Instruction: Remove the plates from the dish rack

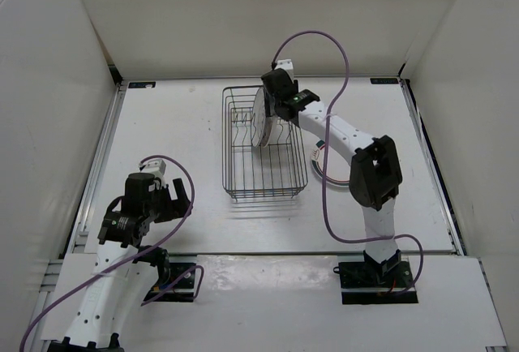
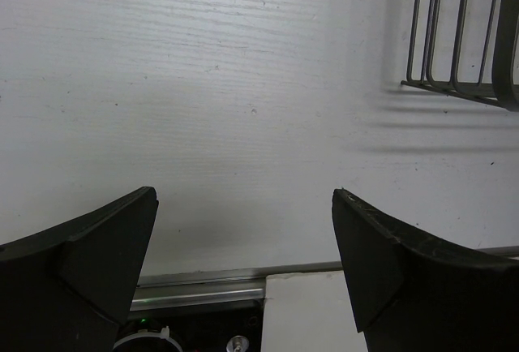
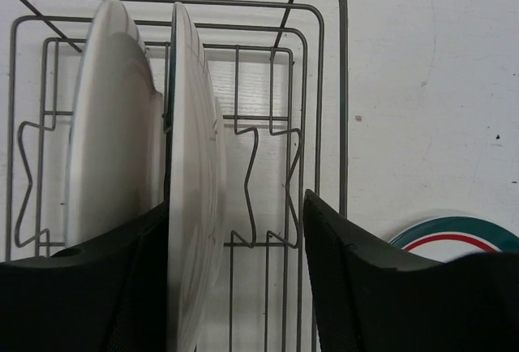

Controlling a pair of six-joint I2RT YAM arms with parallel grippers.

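The dark wire dish rack stands mid-table. Two white plates stand on edge at its far end. In the right wrist view they are a left plate and a right plate inside the rack. My right gripper is open and straddles the right plate, which is close against the left finger; the right finger stands apart from it. It also shows in the top view. A plate with teal and red rings lies flat on the table outside the rack, partly hidden. My left gripper is open and empty.
The left gripper hangs over bare table left of the rack, whose near corner shows in the left wrist view. White walls enclose the table on three sides. A metal rail runs along the near edge.
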